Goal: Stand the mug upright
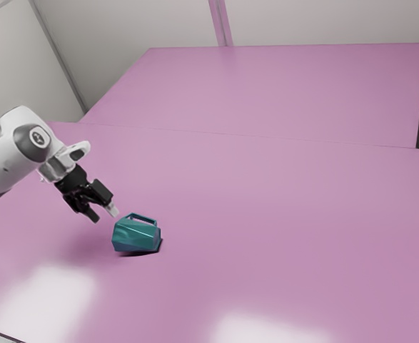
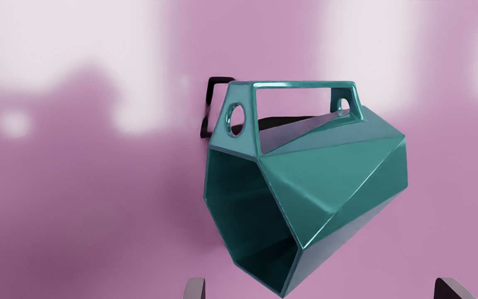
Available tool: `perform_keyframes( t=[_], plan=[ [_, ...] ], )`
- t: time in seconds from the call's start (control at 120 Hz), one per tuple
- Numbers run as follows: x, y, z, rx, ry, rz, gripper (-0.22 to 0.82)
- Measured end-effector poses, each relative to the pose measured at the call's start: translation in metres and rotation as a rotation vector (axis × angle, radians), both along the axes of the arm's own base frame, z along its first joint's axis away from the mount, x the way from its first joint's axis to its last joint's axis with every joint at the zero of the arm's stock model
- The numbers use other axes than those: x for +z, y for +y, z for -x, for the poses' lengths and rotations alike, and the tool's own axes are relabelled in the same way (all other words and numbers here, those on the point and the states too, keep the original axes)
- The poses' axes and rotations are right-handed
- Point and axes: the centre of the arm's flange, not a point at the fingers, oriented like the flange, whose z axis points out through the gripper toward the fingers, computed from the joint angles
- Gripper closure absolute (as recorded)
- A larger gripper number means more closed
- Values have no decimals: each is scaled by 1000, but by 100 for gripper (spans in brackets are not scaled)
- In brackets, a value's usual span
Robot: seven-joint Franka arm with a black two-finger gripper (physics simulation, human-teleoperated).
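Glossy pink tabletop with white glare patches on its near part, second pink surface beyond it, pale grey wall and pink vertical strip farther behind it.

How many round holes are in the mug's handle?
2. One hole is in the handle beside the mug's open mouth; the other hole is at the handle's far end.

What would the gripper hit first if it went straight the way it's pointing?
The open gripper would likely meet the mug first, near its mouth, though depth is unclear.
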Motion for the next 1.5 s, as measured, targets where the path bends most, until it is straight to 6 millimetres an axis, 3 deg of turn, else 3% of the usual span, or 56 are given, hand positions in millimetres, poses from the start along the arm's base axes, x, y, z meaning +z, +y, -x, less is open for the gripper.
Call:
perform_keyframes(
  t=[0.442, 0.792, 0.975, 1.233, 1.5],
  plan=[
    [-58, -7, -2, 9, 30, 204, 0],
    [-69, -9, -1, -13, 2, 304, 5],
    [-67, -9, -1, -17, -28, 344, 21],
    [-65, -7, 0, -21, -59, 377, 59],
    [-60, -15, -4, -36, -94, 401, 73]
  ],
)
